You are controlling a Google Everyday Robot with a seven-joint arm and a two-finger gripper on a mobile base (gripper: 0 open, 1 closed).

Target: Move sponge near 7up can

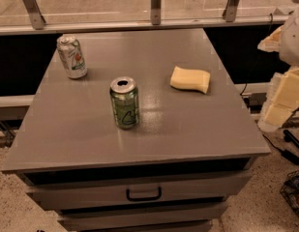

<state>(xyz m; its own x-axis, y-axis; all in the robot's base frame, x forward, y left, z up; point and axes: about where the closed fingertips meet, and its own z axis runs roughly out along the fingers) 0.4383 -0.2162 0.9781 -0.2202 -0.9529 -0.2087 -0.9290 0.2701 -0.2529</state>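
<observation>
The pale yellow sponge [190, 79] lies flat on the grey cabinet top [187, 124], right of centre. The 7up can [71, 57], white with green markings and a red-orange spot, stands upright at the far left corner. My gripper [280, 104] hangs off the right side of the cabinet, beyond its edge, well to the right of the sponge and touching nothing on the top. The sponge and the 7up can are far apart, with the green can between them.
An all-green can [125, 103] with a dark swirl logo stands upright near the middle of the top. The cabinet has a drawer with a dark handle [143, 194] at the front. A railing [155, 6] runs behind. Cables and a wire basket [294, 190] lie on the floor at right.
</observation>
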